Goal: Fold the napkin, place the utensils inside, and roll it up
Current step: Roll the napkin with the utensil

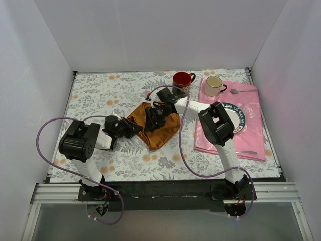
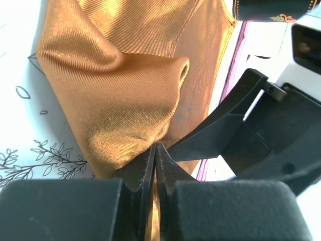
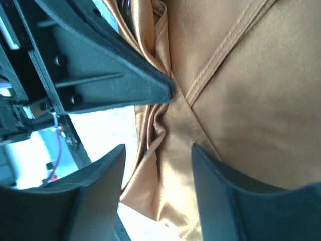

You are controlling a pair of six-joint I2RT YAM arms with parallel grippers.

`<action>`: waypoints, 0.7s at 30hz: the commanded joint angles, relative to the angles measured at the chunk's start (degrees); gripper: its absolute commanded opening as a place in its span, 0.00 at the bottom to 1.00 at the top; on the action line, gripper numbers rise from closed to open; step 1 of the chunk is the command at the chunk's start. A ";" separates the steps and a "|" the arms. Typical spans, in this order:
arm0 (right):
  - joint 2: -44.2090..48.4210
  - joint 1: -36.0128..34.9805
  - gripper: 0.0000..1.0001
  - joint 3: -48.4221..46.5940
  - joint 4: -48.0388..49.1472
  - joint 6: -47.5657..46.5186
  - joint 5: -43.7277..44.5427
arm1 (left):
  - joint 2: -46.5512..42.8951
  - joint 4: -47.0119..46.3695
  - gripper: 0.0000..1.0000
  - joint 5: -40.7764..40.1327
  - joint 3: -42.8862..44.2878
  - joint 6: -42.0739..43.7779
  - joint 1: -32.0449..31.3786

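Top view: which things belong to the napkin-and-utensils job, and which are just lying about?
Job:
napkin
far utensil, by the white mug
near utensil, at the pink cloth's near edge
left claw, shut on the napkin

Lying about:
red mug
white mug
plate
pink cloth

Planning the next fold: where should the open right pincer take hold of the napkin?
Probably the bunched napkin ridge beside where the left pincer pinches, from above, right pincer astride it: raised folds give purchase, while beyond the cloth lies flatter.
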State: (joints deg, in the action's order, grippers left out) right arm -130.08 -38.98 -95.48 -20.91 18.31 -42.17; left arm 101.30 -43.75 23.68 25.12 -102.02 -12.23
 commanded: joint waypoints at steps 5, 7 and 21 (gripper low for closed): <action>11.50 -5.03 0.83 3.53 -9.07 -14.95 14.55 | 4.00 18.34 0.00 -4.34 0.79 2.79 -0.16; 16.25 -7.32 0.91 10.01 -4.33 -16.36 22.87 | 4.43 21.68 0.00 -4.08 1.77 2.79 -0.16; 17.67 -20.34 0.93 20.33 13.08 -18.13 55.35 | 4.70 26.43 0.00 -3.29 3.88 3.49 -0.16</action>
State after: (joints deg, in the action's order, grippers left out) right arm -111.18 -58.19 -75.90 -15.00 1.26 1.61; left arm 102.06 -32.12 25.56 31.99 -100.92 -12.29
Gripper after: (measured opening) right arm 0.936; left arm 0.007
